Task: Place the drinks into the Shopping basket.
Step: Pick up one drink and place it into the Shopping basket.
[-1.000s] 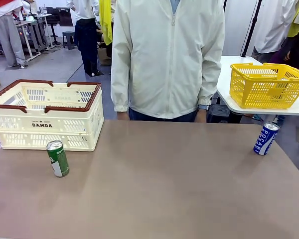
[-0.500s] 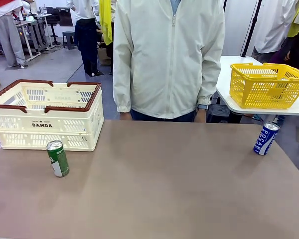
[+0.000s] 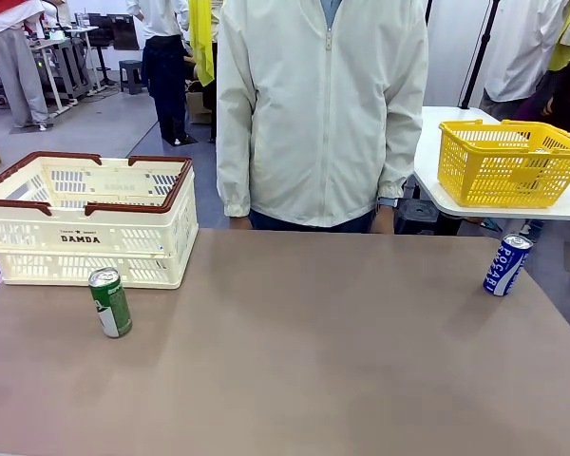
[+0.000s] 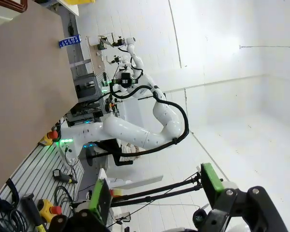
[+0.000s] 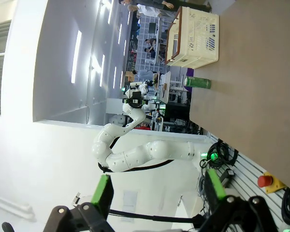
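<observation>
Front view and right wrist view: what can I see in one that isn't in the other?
The front view's own things: a blue can standing near the table's right edge, and a yellow basket on a white side table behind it.

The right wrist view's own things: the right gripper, open with green pads, the other white arm farther off, and a red button below the table.

Both share: the green can, the Shopping basket just behind it, and the brown table.
</observation>
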Controlling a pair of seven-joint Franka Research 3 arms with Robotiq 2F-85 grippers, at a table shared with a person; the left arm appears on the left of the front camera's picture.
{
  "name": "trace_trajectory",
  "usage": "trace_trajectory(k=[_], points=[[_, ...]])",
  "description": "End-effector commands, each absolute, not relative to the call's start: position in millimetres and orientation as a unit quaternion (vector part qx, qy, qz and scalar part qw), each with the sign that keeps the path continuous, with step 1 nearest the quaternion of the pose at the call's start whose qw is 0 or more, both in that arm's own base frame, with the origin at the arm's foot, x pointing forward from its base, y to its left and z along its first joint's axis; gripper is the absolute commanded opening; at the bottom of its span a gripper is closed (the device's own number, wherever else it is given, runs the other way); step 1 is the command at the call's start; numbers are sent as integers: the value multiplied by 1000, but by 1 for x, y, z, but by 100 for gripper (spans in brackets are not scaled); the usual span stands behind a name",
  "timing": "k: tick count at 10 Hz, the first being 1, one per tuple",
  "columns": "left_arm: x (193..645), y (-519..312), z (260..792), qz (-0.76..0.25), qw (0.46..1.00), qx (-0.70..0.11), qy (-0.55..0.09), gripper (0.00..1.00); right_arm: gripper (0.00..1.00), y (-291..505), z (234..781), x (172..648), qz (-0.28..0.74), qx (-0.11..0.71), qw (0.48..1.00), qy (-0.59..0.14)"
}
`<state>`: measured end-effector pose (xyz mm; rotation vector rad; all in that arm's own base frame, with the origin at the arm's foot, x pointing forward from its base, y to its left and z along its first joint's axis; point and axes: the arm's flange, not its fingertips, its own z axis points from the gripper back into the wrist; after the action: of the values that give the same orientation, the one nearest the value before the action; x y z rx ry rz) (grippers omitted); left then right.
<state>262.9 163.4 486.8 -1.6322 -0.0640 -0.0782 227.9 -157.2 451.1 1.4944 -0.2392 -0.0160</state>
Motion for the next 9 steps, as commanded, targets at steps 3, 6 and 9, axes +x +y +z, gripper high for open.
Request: trace_trajectory(k=[3,6,9], points=[[272,122,518,2,766,-643,13,100,100,-157,454,225,-8,678,727,-104],[304,-4,552,-31,940,-333,66,100,100,-157,454,225,-8,678,727,-104],[324,-43,532,11,1000,-4,25,100,100,-157,454,225,-8,678,727,-104]])
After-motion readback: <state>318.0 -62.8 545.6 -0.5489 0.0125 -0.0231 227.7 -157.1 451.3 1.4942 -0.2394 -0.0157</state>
